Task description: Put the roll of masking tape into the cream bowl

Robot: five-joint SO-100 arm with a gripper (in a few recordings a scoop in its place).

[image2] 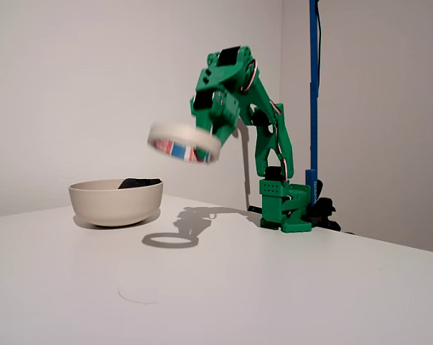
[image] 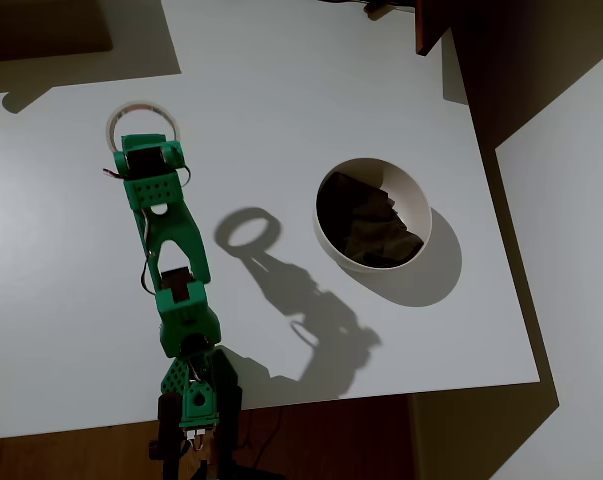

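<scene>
Table (image2: 273,287) — white, bare wall (image2: 94,72) behind

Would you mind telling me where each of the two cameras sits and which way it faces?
Overhead view: above the white table, looking straight down; green arm from base to gripper, which holds the roll of masking tape.
Fixed view: low at table height, facing sideways; whole arm, tape lifted.
Both show the cream bowl and the tape's ring shadow.

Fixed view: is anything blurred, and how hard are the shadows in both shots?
Fixed view: the tape, held aloft, is smeared by motion; the bowl and arm are sharp; a crisp ring shadow lies on the table. Overhead view: hard, dark shadows fall right of the arm and bowl.
</scene>
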